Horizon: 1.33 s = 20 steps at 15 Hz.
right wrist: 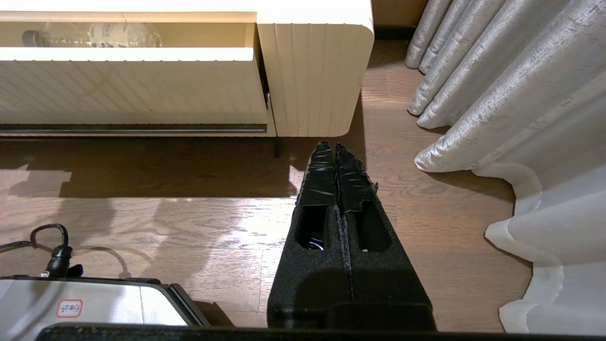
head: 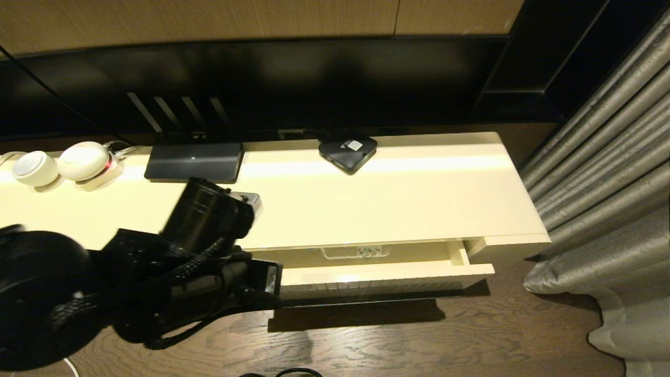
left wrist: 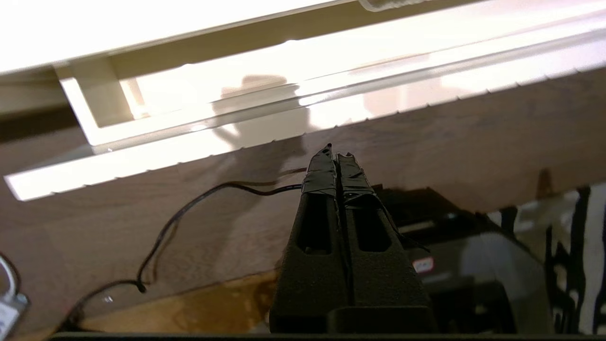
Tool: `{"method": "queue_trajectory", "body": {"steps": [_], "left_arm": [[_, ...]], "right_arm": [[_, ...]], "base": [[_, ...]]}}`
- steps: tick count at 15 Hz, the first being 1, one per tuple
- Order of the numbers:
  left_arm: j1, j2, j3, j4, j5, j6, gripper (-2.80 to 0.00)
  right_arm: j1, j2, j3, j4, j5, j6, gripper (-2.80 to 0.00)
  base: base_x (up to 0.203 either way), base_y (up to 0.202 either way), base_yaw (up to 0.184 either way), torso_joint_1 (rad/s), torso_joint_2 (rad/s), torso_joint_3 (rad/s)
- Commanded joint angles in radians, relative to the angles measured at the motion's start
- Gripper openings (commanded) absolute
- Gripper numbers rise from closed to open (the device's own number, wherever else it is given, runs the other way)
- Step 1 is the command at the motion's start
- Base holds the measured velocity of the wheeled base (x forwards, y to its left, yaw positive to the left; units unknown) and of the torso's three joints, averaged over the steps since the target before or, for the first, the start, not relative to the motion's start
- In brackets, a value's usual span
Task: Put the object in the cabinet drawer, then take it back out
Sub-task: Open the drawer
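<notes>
A: Where do you stand?

B: Your left gripper (left wrist: 334,156) hangs over the floor in front of the drawer (head: 387,277), pads pressed together, holding nothing. Your right gripper (right wrist: 331,149) is parked low, also closed and empty.

A: And the bottle (right wrist: 92,35)?

B: It lies on its side inside the drawer, toward the back.

A: How will it handle?

B: Probably light, smooth, and it may roll. Take it across the middle of the body. The cabinet top (head: 419,199) overhangs it, so your room from above is narrow.
</notes>
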Motion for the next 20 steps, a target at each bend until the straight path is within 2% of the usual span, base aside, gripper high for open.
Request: {"method": "queue_trajectory", "body": {"steps": [1, 4, 9, 20], "left_arm": [[-0.035, 0.150, -0.037, -0.023, 0.089, -0.054, -2.80], [-0.037, 0.203, -0.043, -0.085, 0.161, -0.060, -2.80], [-0.034, 0.228, -0.067, -0.083, 0.166, -0.112, -2.80], [-0.005, 0.315, -0.148, -0.078, 0.166, -0.171, -2.80]], "right_arm": [[0.000, 0.001, 0.000, 0.000, 0.000, 0.000, -2.80], [0.000, 0.001, 0.002, 0.000, 0.000, 0.000, -2.80], [0.000, 0.001, 0.000, 0.000, 0.000, 0.000, -2.80], [0.000, 0.001, 0.000, 0.000, 0.000, 0.000, -2.80]], "base": [[0.000, 0.000, 0.000, 0.000, 0.00, 0.000], [0.000, 0.000, 0.000, 0.000, 0.00, 0.000], [0.000, 0.000, 0.000, 0.000, 0.00, 0.000], [0.000, 0.000, 0.000, 0.000, 0.00, 0.000]]}}
